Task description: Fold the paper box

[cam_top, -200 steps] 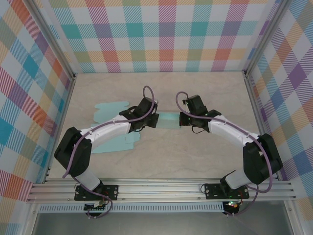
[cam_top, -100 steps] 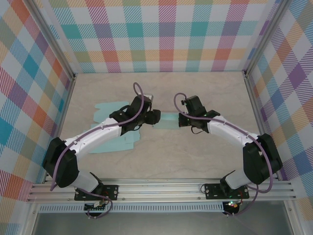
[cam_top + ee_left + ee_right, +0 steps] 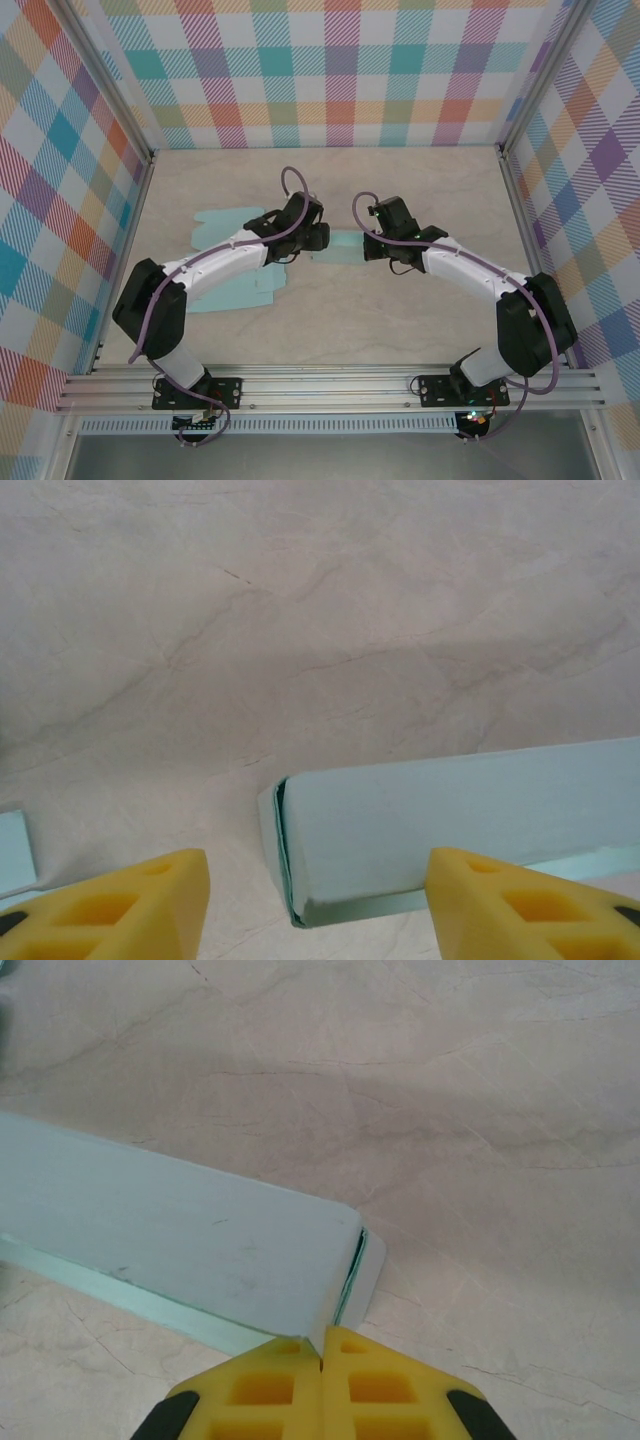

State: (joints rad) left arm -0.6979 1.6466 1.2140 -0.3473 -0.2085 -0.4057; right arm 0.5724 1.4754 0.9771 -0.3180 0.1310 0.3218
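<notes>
Found a pale stone-patterned surface [image 3: 400, 330] fenced by plaid walls [image 3: 340, 70], with the left arm [image 3: 220, 262] and right arm [image 3: 470, 270] both reaching inward to its middle. Located the paper box [image 3: 345, 247], pale teal, lying mid-surface between the two arms. Noted its centre section already folded over into a long, flat strip, with layered edges visible at each end in the wrist views. Noted flat panels [image 3: 235, 290] of the same teal spread on the surface to the left, partly under the left arm; cannot tell whether joined to the strip. Judged the task partly done: long body creased and laid over, ends and the flat panels apparently not yet worked. Found the left gripper [image 3: 315, 900] with fingers well apart, the strip's left end lying ahead between them, untouched. Found the right gripper [image 3: 320, 1355] with fingertips pressed together, tips touching the near corner of the strip's right end; cannot tell whether a paper edge is nipped between them. Noted the layers at that right end standing slightly apart, suggesting a tuck left to finish.
</notes>
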